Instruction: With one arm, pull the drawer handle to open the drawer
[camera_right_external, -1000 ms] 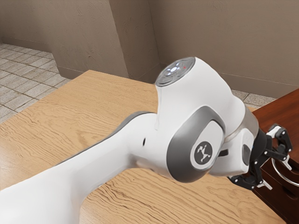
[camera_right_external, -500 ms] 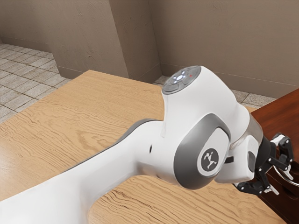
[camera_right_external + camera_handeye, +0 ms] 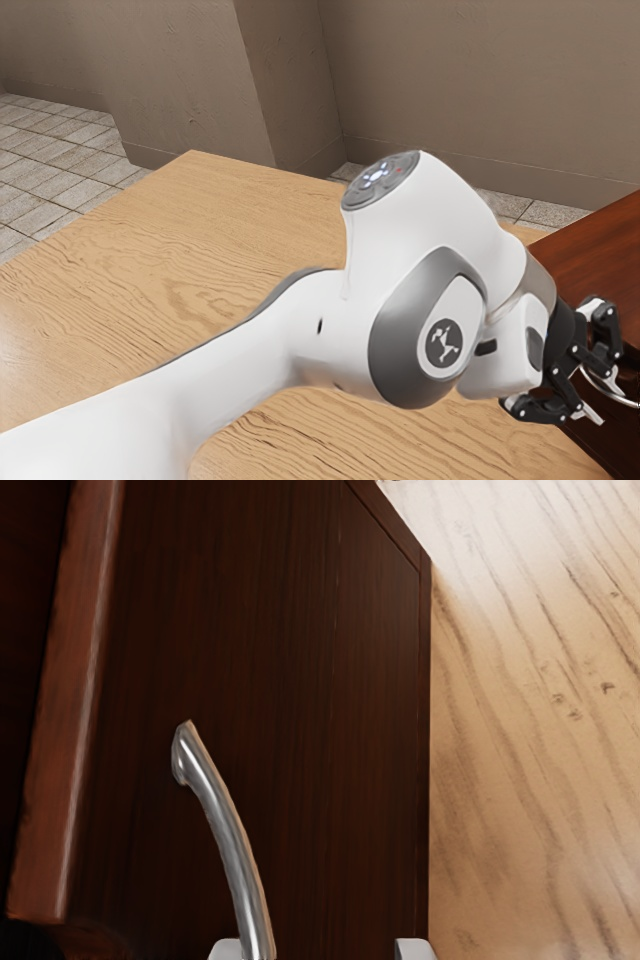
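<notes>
And there was the drawer handle (image 3: 222,830), a curved silver bar standing off the dark drawer front (image 3: 320,710). It ran right in between the fingers of the pincer (image 3: 585,385). The pincer stood wide, nothing clamped. The bar hugged one of the pads (image 3: 225,950) while the other pad sat well apart from it.

That was no danger, by my reading. A pull from here with the fingers unclosed could hook the smooth, rounded bar and draw the drawer out. Closing had a trap. With the bar off-centre, one finger would meet it first and could nudge the hand sideways or twist the grip.

The bar also curved, so a hold near its end could creep along the metal under load. A pull off the drawer's own line could jam it.

Beyond the drawer front lay the pale wooden table (image 3: 540,730). The bulky white arm (image 3: 430,290) hung low over it behind the pincer, so a hard backward tug risked brushing the table.
</notes>
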`<state>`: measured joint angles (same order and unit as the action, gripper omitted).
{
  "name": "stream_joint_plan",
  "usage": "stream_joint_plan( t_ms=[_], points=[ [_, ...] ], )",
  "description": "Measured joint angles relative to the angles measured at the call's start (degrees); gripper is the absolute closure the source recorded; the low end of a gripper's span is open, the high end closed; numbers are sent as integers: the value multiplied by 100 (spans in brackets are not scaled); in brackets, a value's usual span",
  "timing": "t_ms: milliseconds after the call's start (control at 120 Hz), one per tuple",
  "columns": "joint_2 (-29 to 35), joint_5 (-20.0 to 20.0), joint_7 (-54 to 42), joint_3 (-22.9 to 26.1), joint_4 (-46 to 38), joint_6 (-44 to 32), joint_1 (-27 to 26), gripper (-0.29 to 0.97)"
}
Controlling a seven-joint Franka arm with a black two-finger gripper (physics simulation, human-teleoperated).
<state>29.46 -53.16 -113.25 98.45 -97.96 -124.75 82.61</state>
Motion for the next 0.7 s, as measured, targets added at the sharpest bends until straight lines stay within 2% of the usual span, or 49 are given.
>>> stream_joint_plan(
  t_ms=[500, 700],
  points=[
    [-143, 2, 138, -644, -460, 48, -695, 58],
    [-182, 20, 167, -1065, -681, 62, -1139, 60]
  ],
)
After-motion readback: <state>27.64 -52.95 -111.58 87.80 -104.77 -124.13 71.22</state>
